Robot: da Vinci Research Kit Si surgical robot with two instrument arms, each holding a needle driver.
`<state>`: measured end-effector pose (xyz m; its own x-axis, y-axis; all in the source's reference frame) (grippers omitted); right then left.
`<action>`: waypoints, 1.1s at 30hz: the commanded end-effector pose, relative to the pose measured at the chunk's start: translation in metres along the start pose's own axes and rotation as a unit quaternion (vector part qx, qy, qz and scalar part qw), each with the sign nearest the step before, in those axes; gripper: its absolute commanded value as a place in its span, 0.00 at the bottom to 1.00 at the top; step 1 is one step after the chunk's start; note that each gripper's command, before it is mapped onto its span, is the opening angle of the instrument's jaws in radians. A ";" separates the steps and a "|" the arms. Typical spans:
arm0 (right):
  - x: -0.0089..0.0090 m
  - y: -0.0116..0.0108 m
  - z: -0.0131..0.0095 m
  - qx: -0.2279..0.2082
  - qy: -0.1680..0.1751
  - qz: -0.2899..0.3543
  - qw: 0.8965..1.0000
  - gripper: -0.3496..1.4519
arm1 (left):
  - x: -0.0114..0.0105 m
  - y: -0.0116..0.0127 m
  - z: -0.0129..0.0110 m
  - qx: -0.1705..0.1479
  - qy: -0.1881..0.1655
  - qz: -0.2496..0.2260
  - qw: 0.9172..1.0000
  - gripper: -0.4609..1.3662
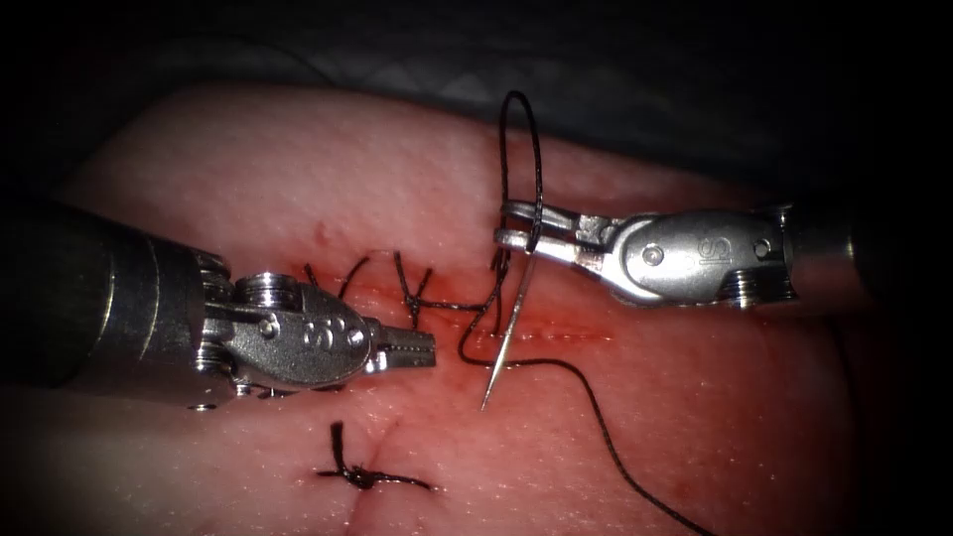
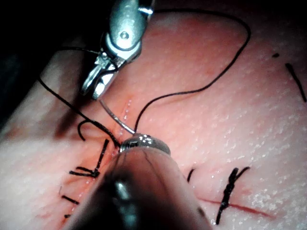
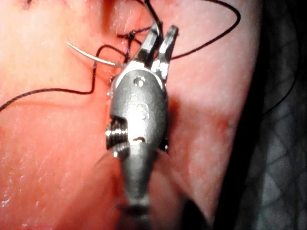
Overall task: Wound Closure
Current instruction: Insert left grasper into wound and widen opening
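Two knotted stitches (image 1: 412, 298) cross the cut (image 1: 556, 335), its right stretch unclosed; right tool (image 1: 516, 226) open, the free needle (image 1: 508, 342) hanging from it by the thread, left tool (image 1: 422, 347) closed, empty.

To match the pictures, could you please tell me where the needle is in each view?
Endoscope view: needle slants free across the cut below the right tool.
Left wrist view: needle curves away from the right tool's tip.
Right wrist view: needle sticks out sideways beside the right tool.
Shared landmark: the right tool, at the needle's blunt end; the left tool holds nothing.
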<state>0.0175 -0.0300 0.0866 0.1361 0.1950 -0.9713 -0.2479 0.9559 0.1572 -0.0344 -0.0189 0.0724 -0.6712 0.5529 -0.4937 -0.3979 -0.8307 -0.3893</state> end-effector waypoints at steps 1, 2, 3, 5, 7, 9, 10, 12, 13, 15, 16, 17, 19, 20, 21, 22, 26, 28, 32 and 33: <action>0.0001 0.0000 0.0000 -0.003 0.000 0.000 1.000 0.00 | 0.0000 0.0000 0.0000 -0.004 0.000 0.002 1.000 0.06; 0.0002 0.0001 0.0000 -0.002 0.000 0.001 1.000 0.00 | 0.0000 0.0000 0.0000 -0.004 0.000 0.002 1.000 0.06; 0.0003 0.0001 -0.0001 -0.002 0.000 0.001 1.000 0.00 | 0.0001 0.0000 0.0001 -0.004 0.000 0.004 1.000 0.06; 0.0004 0.0002 -0.0002 -0.002 0.000 0.002 1.000 0.00 | 0.0001 0.0000 0.0001 -0.002 -0.001 0.007 1.000 0.06; 0.0005 0.0003 -0.0003 -0.002 0.000 0.002 1.000 0.00 | 0.0001 -0.0001 0.0001 -0.002 -0.001 0.007 1.000 0.06; 0.0006 0.0004 -0.0004 -0.001 0.000 0.003 1.000 0.00 | 0.0001 -0.0003 0.0002 -0.003 -0.001 0.010 1.000 0.06; 0.0007 0.0005 -0.0005 0.000 -0.001 0.004 1.000 0.00 | 0.0000 -0.0004 0.0003 -0.004 0.000 0.010 1.000 0.06; 0.0009 0.0006 -0.0008 0.001 -0.001 0.005 1.000 0.00 | 0.0000 -0.0007 0.0006 -0.003 0.000 0.010 1.000 0.06; 0.0011 0.0007 -0.0009 0.002 0.000 0.005 1.000 0.00 | -0.0001 -0.0009 0.0008 -0.002 0.001 0.010 1.000 0.06; 0.0014 0.0007 -0.0013 0.002 0.001 0.003 1.000 0.00 | -0.0003 -0.0013 0.0012 -0.006 0.002 0.011 1.000 0.06; 0.0016 0.0007 -0.0015 0.003 0.002 0.004 1.000 0.00 | -0.0004 -0.0016 0.0016 -0.008 0.003 0.011 1.000 0.06; 0.0018 0.0008 -0.0016 0.004 0.002 0.002 1.000 0.00 | -0.0005 -0.0018 0.0019 -0.009 0.004 0.011 1.000 0.06; 0.0022 0.0008 -0.0019 0.004 0.003 0.003 1.000 0.00 | -0.0008 -0.0022 0.0026 -0.011 0.005 0.012 1.000 0.06; 0.0025 0.0009 -0.0020 0.004 0.005 0.001 1.000 0.00 | -0.0009 -0.0024 0.0030 -0.013 0.005 0.013 1.000 0.06; 0.0027 0.0010 -0.0022 0.004 0.005 0.002 1.000 0.00 | -0.0011 -0.0025 0.0034 -0.016 0.005 0.014 1.000 0.06; 0.0029 0.0011 -0.0023 0.004 0.006 0.000 1.000 0.00 | -0.0014 -0.0028 0.0040 -0.019 0.004 0.019 1.000 0.06; 0.0037 0.0013 -0.0029 0.004 0.009 -0.002 1.000 0.00 | -0.0032 -0.0036 0.0062 -0.031 -0.004 0.016 0.999 0.06; 0.0039 0.0014 -0.0031 0.005 0.009 -0.002 1.000 0.00 | -0.0041 -0.0040 0.0072 -0.035 -0.011 0.013 0.999 0.06; 0.0041 0.0014 -0.0033 0.006 0.010 -0.001 1.000 0.00 | -0.0060 -0.0050 0.0096 -0.039 -0.011 0.006 0.999 0.06; 0.0041 0.0014 -0.0033 0.006 0.010 -0.001 1.000 0.00 | -0.0062 -0.0052 0.0099 -0.039 -0.012 0.005 0.999 0.06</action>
<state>0.0145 -0.0286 0.0822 0.1183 0.1888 -0.9749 -0.2334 0.9595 0.1575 -0.0343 -0.0187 0.0859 -0.6915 0.5419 -0.4776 -0.3489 -0.8295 -0.4361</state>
